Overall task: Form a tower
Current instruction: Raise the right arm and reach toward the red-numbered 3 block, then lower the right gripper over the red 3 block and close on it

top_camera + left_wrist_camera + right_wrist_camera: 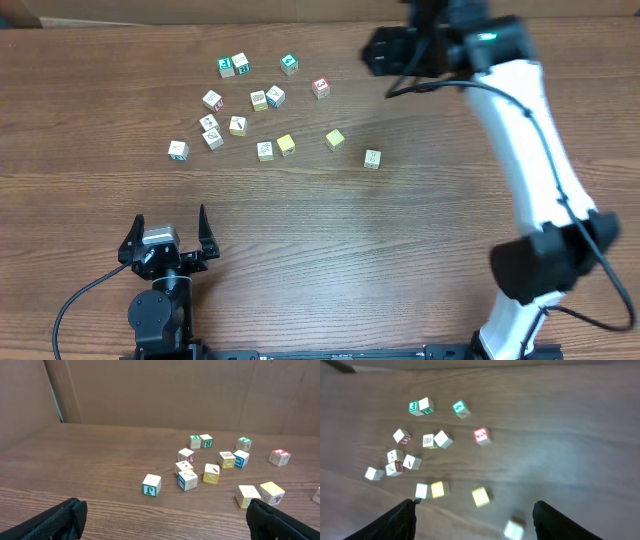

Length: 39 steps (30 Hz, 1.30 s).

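Observation:
No tower is in view; small wooden cubes lie singly across the far half of the table. Among them are a red-marked cube [320, 87] [481, 435], a green-faced cube [289, 64] [244, 443], two yellow cubes [335, 139] [286, 144] and a pale cube [372, 158]. My right gripper [385, 50] [475, 520] hangs high over the back right, open, with nothing between its fingers; its view is blurred. My left gripper [168, 240] [165, 520] hovers near the front left edge, open and empty, well short of the cubes.
Further loose cubes cluster at the back left, from a green-marked pair [233, 66] down to a cube [178, 150] at the left end. The right arm's white link [530, 150] crosses the right side. A brown wall [175, 390] stands behind the table.

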Available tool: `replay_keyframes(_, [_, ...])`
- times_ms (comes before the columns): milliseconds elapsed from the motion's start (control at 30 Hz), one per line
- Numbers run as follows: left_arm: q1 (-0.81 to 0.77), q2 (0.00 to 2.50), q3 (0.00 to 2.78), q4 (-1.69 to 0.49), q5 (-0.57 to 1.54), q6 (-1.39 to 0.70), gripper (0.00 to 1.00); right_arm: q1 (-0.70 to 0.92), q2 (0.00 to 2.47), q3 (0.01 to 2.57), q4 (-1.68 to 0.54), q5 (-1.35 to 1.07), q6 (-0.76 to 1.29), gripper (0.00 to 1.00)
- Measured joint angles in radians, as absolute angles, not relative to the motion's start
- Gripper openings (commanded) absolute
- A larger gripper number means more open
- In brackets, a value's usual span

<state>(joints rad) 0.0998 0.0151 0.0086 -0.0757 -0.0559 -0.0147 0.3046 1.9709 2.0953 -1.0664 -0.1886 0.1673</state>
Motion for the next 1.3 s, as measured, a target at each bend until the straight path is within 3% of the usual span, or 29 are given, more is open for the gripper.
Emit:
replay_keyframes(400, [0.100,0.015,0.009,-0.076,-0.056,-0.015,0.99,0.537,2.189,2.095,-0.766,0.087,0.156,0.76])
replay_keyframes(667, [0.100,0.015,0.009,-0.076,-0.056,-0.015,0.99,0.523,2.334,2.095,-0.666,0.185,0.129,0.75])
replay_keyframes(1300, [0.100,0.015,0.009,-0.076,-0.056,-0.015,1.00,0.486,2.481,2.095,-0.542,0.157,0.022,0.58])
